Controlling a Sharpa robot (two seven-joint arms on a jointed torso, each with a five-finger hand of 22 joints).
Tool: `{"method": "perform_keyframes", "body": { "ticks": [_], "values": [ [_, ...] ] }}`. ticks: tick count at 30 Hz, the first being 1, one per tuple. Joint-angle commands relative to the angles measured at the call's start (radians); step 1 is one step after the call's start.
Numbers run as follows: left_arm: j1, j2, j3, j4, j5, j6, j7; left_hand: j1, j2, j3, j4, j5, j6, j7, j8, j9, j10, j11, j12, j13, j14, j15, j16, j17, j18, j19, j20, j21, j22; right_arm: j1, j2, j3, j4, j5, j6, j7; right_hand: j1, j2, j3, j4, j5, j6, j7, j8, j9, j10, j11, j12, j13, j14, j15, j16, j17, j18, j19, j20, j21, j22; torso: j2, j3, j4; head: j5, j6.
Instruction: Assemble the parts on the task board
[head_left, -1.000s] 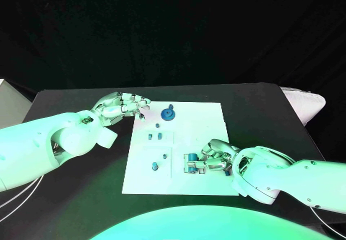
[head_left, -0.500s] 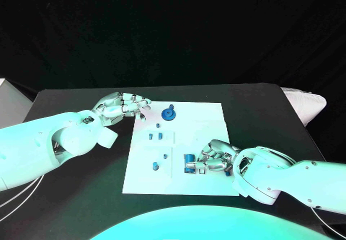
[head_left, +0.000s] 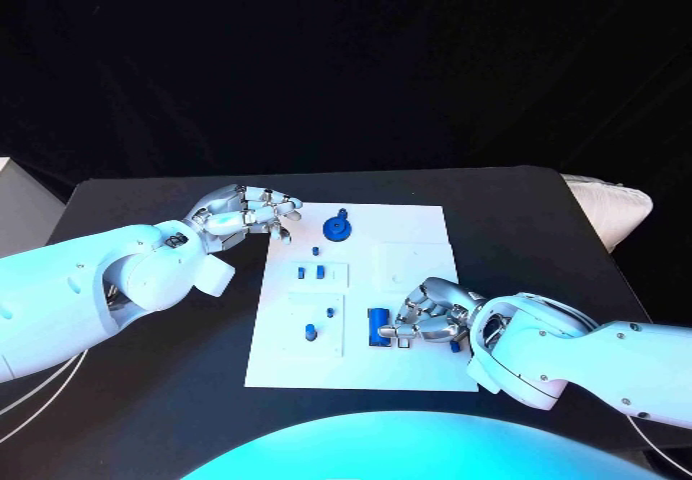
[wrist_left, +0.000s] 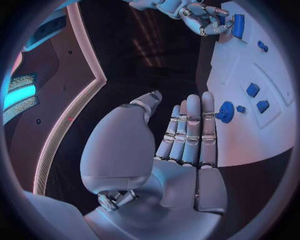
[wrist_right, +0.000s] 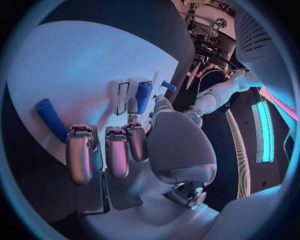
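At the left of the head view, the left hand hangs over the black surface just beside the upper left corner of the white board. Its fingers are straight and close together, nothing is in them, and it sits in the same place as a second ago. So this hand is released and only waits.

On the board, going right, a round blue wheel stands near the upper edge. Below it two small blue pegs sit in a raised square. Lower, near the left side, two more small blue pieces lie on another square.

At the lower middle right, the right hand curls its fingers beside a blue cylinder. A second ago the fingers covered this cylinder more; now the cylinder has shifted a little to the left and more of it shows. In the right wrist view another blue cylinder lies free on the board, apart from the fingertips. Whether the right hand is still grasping a piece, I cannot tell.

I judge that the hand is nudging the cylinder into place here, so the assembly has hardly advanced.
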Motion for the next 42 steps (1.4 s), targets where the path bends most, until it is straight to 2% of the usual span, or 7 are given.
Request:
{"method": "perform_keyframes", "body": {
  "ticks": [1,4,13,20,25,30,42],
  "values": [
    [-0.001,0.001,0.000,-0.001,-0.005,0.019,0.006,-0.006,0.006,0.001,0.008,0.000,-0.008,0.000,0.006,-0.001,-0.005,0.001,0.005,0.001,0.000,0.006,-0.003,0.001,0.013,0.005,-0.001,-0.003,-0.001,0.001,-0.019,0.001,0.009,0.051,-0.035,0.128,0.039,0.002,0.011,-0.002,0.005,-0.019,0.005,-0.003,-0.005,0.021,0.002,-0.004,0.141,0.098,0.002,0.001,0.237,-0.008,0.068,0.000,-0.006,0.224,-0.001,-0.0003,-0.0003,-0.003,0.000],
    [-0.001,0.000,0.000,-0.003,-0.005,0.017,0.008,-0.006,0.006,0.001,0.008,0.000,-0.008,0.000,0.006,-0.001,-0.005,0.001,0.005,0.001,0.000,0.006,-0.003,0.001,0.013,0.005,-0.001,-0.003,-0.001,0.010,-0.047,0.003,0.016,0.079,-0.043,0.174,0.079,0.000,0.025,-0.002,-0.013,-0.036,0.013,-0.014,-0.011,0.020,0.008,-0.006,0.142,0.098,0.007,0.002,0.238,-0.008,0.068,0.004,-0.006,0.224,-0.002,0.0003,-0.0037,-0.001,0.000],
    [-0.001,-0.001,-0.001,-0.006,-0.003,0.012,0.016,-0.006,0.006,0.001,0.008,0.000,-0.008,0.000,0.006,-0.001,-0.005,0.001,0.005,0.001,0.000,0.006,-0.003,0.001,0.013,0.005,-0.001,-0.003,-0.001,0.068,-0.165,0.005,0.006,0.105,-0.009,0.199,0.116,-0.020,0.034,-0.003,-0.019,-0.059,0.026,-0.034,-0.021,0.017,0.020,-0.007,0.144,0.098,0.016,0.001,0.238,-0.008,0.067,0.012,-0.010,0.224,-0.002,-0.0009,-0.0027,-0.020,0.000],
    [-0.001,-0.003,-0.001,-0.005,-0.002,0.010,0.017,-0.005,0.008,-0.002,0.011,-0.001,-0.009,0.000,0.007,-0.001,-0.007,0.001,0.007,0.002,0.000,0.006,-0.004,0.001,0.013,0.006,-0.001,-0.006,-0.003,0.077,-0.239,0.004,0.018,0.010,0.034,0.168,0.113,-0.036,0.026,0.001,-0.018,-0.069,0.031,-0.039,-0.023,-0.002,0.025,-0.041,0.124,0.096,0.022,-0.003,0.228,-0.004,0.060,0.016,-0.029,0.217,-0.001,0.0007,-0.0040,-0.033,0.000],
    [-0.002,0.000,-0.002,-0.006,-0.002,0.011,0.017,-0.004,0.008,-0.002,0.011,-0.001,-0.008,0.000,0.008,-0.001,-0.006,0.001,0.007,0.002,0.000,0.006,-0.004,0.001,0.013,0.006,-0.001,-0.006,-0.003,0.069,-0.278,0.002,0.027,-0.062,0.040,0.134,0.117,-0.042,0.025,0.002,-0.018,-0.060,0.030,-0.034,-0.022,0.000,0.025,-0.035,0.129,0.095,0.022,-0.004,0.224,-0.004,0.060,0.018,-0.030,0.216,-0.003,0.0011,-0.0027,-0.045,0.000],
    [-0.004,0.002,-0.002,-0.007,-0.002,0.011,0.017,-0.004,0.008,-0.002,0.011,-0.001,-0.008,0.000,0.008,-0.001,-0.006,0.001,0.007,0.002,0.000,0.006,-0.004,0.001,0.013,0.006,-0.001,-0.006,-0.003,0.048,-0.293,0.002,0.030,-0.140,0.039,0.097,0.121,-0.045,0.025,0.002,-0.020,-0.050,0.027,-0.029,-0.020,0.002,0.022,-0.031,0.131,0.095,0.021,-0.003,0.226,-0.005,0.062,0.018,-0.024,0.219,-0.001,0.0013,-0.0050,-0.044,0.000],
    [-0.006,0.002,-0.003,-0.006,-0.002,0.012,0.017,-0.004,0.008,-0.002,0.011,-0.001,-0.008,0.000,0.008,-0.001,-0.006,0.001,0.007,0.002,0.000,0.006,-0.004,0.001,0.013,0.006,-0.001,-0.006,-0.003,-0.012,-0.266,0.000,0.024,-0.270,0.021,0.010,0.118,-0.050,0.023,0.005,-0.022,-0.040,0.024,-0.024,-0.018,0.004,0.020,-0.029,0.133,0.096,0.019,-0.003,0.229,-0.006,0.065,0.017,-0.016,0.222,0.000,-0.0002,-0.0008,-0.050,0.000]
  ]
}}
